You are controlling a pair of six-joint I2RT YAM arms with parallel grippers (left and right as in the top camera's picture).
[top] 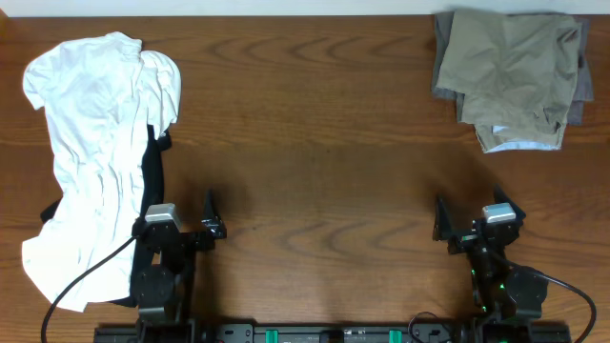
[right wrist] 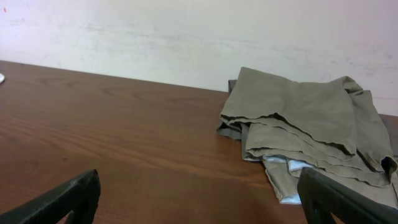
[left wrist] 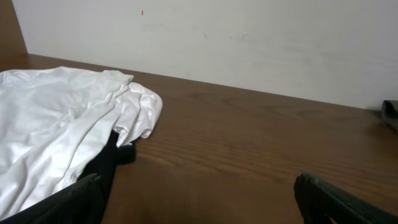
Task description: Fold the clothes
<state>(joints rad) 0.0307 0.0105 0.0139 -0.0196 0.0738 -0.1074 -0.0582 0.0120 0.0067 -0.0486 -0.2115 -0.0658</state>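
The clothes lie in two places. A crumpled white T-shirt (top: 100, 143) (left wrist: 50, 124) sprawls down the table's left side, on top of a black garment (top: 152, 181) (left wrist: 109, 158). A folded khaki piece (top: 510, 67) (right wrist: 298, 118) sits at the far right corner on a grey piece (top: 581, 90), with a pale lining (right wrist: 289, 168) showing at its near edge. My left gripper (top: 177, 221) (left wrist: 199, 208) is open and empty beside the T-shirt's right edge, its left finger (left wrist: 81, 199) near the black cloth. My right gripper (top: 475, 219) (right wrist: 199, 202) is open and empty, well short of the khaki stack.
The wooden table (top: 324, 143) ends at a pale wall (left wrist: 249, 37) at its far edge. Both arm bases and their cables (top: 76, 286) sit along the near edge. Bare wood lies between the two piles.
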